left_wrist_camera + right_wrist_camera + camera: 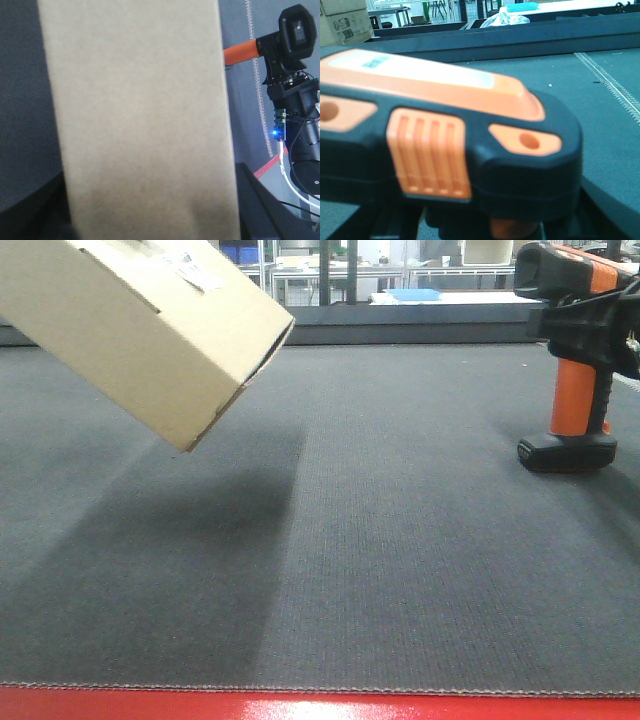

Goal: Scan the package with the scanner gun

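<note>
Package (130,330) aloft and tilted at left; scanner (572,395) upright at right.
Left gripper (150,215) clamps the package above the grey mat (380,570), dark fingers (250,210) flanking it, white label (195,270) on top. Right gripper (588,332) is closed around the scanner just below its head; whether the base touches the mat is unclear.

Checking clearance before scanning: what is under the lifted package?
Only bare grey mat and the shadow of the package, which hangs tilted above. Whatever lies left of the frame is unseen.
</note>
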Controlling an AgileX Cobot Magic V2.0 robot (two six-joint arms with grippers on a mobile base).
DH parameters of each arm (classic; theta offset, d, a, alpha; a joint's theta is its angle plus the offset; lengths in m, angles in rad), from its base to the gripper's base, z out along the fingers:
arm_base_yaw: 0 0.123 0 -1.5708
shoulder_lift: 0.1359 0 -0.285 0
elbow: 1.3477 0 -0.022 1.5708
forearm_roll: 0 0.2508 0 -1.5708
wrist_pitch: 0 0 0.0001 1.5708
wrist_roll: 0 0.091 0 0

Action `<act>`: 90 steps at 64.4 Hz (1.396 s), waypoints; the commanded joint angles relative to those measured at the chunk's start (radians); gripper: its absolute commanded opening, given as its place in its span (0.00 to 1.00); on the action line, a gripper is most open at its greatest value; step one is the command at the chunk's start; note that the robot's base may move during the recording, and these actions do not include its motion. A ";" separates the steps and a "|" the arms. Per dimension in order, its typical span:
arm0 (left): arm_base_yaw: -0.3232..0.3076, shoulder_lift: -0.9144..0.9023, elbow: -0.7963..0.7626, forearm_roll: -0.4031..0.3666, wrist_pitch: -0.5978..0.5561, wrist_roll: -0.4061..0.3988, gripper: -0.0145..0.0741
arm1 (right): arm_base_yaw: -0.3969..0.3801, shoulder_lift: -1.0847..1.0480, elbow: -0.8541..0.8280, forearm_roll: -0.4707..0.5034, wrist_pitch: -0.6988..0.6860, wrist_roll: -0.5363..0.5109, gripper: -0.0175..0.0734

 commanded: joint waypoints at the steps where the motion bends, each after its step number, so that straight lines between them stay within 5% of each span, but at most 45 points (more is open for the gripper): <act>1: -0.005 -0.011 -0.001 -0.025 0.008 -0.003 0.04 | -0.004 -0.006 -0.004 -0.025 -0.024 0.000 0.08; 19: -0.005 -0.011 -0.001 -0.025 0.008 -0.003 0.04 | -0.004 -0.006 -0.004 -0.025 -0.001 0.000 0.83; 55: -0.005 -0.016 -0.006 -0.008 0.008 -0.003 0.04 | -0.004 -0.123 -0.002 -0.010 0.309 -0.056 0.82; 66: -0.005 -0.016 -0.090 0.185 0.008 -0.094 0.04 | -0.004 -0.195 0.007 0.002 0.406 -0.070 0.82; 90: -0.005 -0.016 -0.325 0.823 0.008 -0.245 0.04 | -0.004 -0.410 0.048 0.002 0.707 -0.070 0.82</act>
